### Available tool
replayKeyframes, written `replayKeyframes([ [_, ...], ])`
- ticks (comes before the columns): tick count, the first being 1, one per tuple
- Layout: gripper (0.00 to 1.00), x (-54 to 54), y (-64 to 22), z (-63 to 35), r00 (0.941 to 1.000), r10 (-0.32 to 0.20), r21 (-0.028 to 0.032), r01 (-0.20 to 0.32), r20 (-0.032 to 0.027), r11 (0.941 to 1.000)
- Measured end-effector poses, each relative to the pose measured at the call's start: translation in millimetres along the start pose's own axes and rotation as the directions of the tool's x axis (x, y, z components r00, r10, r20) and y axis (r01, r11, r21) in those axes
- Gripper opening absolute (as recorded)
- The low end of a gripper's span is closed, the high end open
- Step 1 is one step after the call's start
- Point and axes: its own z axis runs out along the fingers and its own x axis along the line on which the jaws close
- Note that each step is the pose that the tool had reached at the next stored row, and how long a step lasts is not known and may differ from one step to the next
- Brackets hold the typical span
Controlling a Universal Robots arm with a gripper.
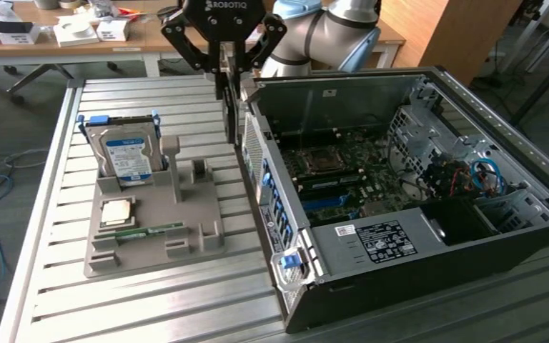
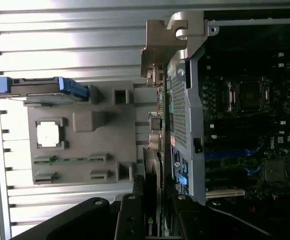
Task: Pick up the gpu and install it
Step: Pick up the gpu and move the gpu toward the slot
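While the gripper (image 1: 225, 70) (image 2: 153, 217) hangs over the far part of the slatted metal table (image 1: 141, 307), its fingers are drawn in narrow on the gpu (image 1: 229, 107) (image 2: 150, 225), gripping the thin dark card by its faces. The card hangs edge-on below the fingers, clear of the table. It sits in the gap between the grey tray (image 1: 198, 236) (image 2: 120, 130) on the exterior view's left and the open computer case (image 1: 503, 132) (image 2: 184, 100) on that view's right. It is just beside the outer face of the case's left wall, and I cannot tell whether it touches the wall. Its pale metal bracket (image 2: 160, 47) is at the end farthest from the gripper, close to the corner of the case.

The tray holds three things. A hard drive (image 1: 126, 157) (image 2: 40, 86) with a blue-white label stands upright in the far slot, framed by blue rails. A square processor chip (image 1: 117, 212) (image 2: 48, 134) lies flat in a recess nearer the camera. A narrow green memory stick (image 1: 151, 231) (image 2: 70, 160) lies in a groove just near of the chip. The upright posts in the middle of the tray carry nothing.

The case lies on its side with the top open. Inside it, the motherboard (image 1: 370, 179) lies flat on the floor with its processor socket and blue slots showing. A labelled power supply (image 1: 379, 239) fills the near end, and blue cables (image 1: 485, 175) loop by the drive cage on the exterior view's right.
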Motion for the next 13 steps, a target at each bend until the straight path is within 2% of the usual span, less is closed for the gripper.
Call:
replayKeyframes([
  [13, 0.27, -38.1, 2.9, 1.1, 1.0000, 0.000, 0.0002, 0.000, -0.0001, 1.0000],
])
